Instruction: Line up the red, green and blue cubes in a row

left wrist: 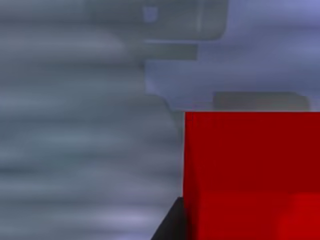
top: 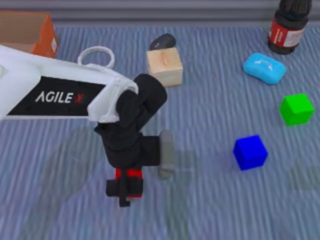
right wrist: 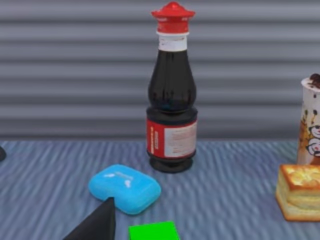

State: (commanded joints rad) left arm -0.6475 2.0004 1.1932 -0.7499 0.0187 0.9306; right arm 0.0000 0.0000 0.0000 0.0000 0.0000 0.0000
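Note:
In the top view my left gripper point(top: 125, 189) points down near the table's front left, shut on the red cube point(top: 128, 173), which shows as a red strip between its black fingers. The left wrist view shows the red cube point(left wrist: 250, 170) at lower right, with one dark finger point(left wrist: 172, 227) against its side. The blue cube point(top: 250, 152) sits right of centre and the green cube point(top: 296, 108) lies farther right and back. My right arm is outside the top view. Its gripper point(right wrist: 235, 235) is open short of the green cube point(right wrist: 153, 231), with one finger point(right wrist: 100, 225) showing.
A tan wooden block point(top: 165, 66), a white ring point(top: 96, 56) and a dark mouse point(top: 162, 41) lie at the back centre. An orange box point(top: 30, 32) stands back left. The blue soap bar point(top: 264, 68) and sauce bottle point(top: 287, 27) are back right. A cup point(right wrist: 311, 120) and cake point(right wrist: 300, 192) stand beyond.

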